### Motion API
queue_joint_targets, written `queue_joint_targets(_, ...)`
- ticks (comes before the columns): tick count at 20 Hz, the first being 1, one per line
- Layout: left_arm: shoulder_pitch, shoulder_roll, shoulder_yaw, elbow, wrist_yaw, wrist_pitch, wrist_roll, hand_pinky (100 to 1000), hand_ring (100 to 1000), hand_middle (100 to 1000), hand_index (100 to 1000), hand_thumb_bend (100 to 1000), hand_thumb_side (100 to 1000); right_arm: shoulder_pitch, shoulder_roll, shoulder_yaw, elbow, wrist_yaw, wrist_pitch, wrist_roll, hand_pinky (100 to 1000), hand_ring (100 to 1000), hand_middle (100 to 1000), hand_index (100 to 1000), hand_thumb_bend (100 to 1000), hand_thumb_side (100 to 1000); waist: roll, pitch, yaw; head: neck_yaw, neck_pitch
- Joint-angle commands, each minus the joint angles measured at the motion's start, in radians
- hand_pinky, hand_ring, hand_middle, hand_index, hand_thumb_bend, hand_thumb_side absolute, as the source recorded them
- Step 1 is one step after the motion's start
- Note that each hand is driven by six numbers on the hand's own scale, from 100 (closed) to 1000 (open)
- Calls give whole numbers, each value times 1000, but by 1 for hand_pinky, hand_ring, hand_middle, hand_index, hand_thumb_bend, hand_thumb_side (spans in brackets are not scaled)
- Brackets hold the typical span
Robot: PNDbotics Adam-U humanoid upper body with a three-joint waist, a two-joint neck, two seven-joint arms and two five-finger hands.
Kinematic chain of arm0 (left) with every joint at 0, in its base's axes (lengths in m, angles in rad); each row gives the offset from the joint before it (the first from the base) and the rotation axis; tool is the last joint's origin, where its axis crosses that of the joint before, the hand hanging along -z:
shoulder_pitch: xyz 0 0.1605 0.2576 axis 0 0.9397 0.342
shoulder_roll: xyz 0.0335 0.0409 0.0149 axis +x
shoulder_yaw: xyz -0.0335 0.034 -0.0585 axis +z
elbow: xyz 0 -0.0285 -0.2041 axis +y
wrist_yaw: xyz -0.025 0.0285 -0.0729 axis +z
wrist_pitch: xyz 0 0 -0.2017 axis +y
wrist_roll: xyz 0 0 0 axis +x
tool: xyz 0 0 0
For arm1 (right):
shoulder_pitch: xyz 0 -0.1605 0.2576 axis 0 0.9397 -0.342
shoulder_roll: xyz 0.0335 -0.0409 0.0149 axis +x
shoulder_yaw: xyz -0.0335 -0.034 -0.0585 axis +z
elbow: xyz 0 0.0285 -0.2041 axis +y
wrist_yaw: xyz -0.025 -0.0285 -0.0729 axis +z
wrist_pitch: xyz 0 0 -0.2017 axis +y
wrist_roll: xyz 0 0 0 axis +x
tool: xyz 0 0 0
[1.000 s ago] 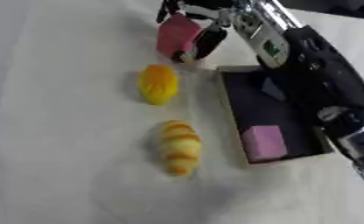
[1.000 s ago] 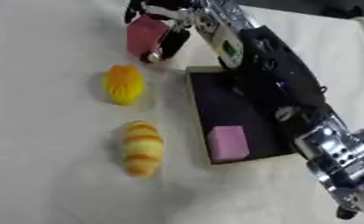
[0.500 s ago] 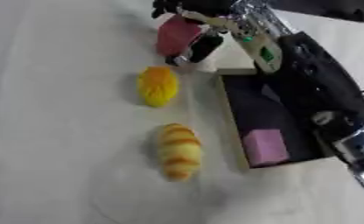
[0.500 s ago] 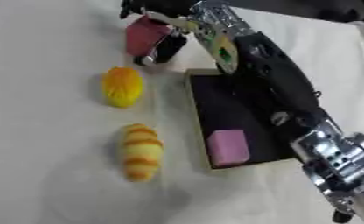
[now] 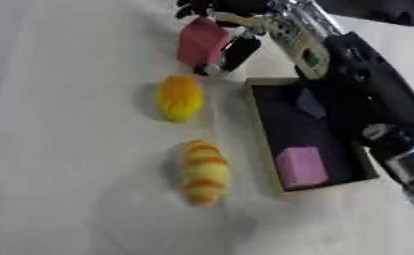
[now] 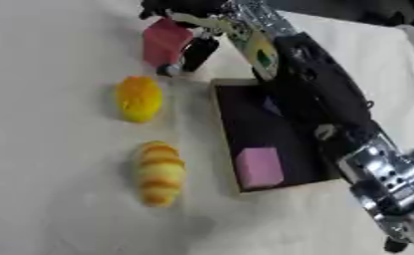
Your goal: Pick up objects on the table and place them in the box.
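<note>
Left eye view: box (image 5: 261, 134) with pink block (image 5: 301, 166).

Both eyes look down from the robot's head, close over the table (image 5: 62, 149). Each shows the right hand (image 5: 224, 30) at the top, with the box (image 6: 271, 144) below it.

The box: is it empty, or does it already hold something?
Not empty. The box holds a pink block near its close end; a small bluish thing lies farther in, half hidden by the arm.
</note>
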State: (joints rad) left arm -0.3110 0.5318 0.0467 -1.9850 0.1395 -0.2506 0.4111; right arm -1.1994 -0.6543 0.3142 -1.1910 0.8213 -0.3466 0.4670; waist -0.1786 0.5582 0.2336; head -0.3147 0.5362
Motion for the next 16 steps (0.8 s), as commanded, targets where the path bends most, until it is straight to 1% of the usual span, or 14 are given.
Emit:
queue_joint_targets(1, -2, 34, 4, -15, -4, 2, 0, 699, 694, 648, 783, 100, 645, -25, -51, -24, -38, -10, 19, -1, 900, 920, 930, 940, 442, 488, -5, -19, -3, 3, 3)
queue_joint_targets(6, -3, 38, 5, -15, -5, 0, 0, 699, 694, 648, 783, 100, 643, -20, -68, -33, -46, 16, 37, -24, 903, 931, 951, 935, 443, 520, -6, -19, -1, 2, -8)
queue_joint_targets(9, -5, 38, 5, -15, -5, -1, 0, 699, 694, 648, 783, 100, 643, -17, -70, -33, -42, 45, 38, -43, 903, 934, 954, 908, 442, 513, -7, -17, 1, 1, -16)
queue_joint_targets(11, -7, 37, 5, -15, -5, -1, 0, 699, 694, 648, 783, 100, 643, -15, -69, -33, -39, 54, 36, -53, 902, 930, 953, 908, 442, 516, -7, -14, 2, 1, -21)
queue_joint_targets(16, -7, 37, 5, -15, -6, 0, -1, 700, 694, 648, 783, 100, 643, -12, -70, -29, -29, 50, 26, -40, 902, 926, 936, 918, 442, 515, -8, -9, 2, 1, -21)
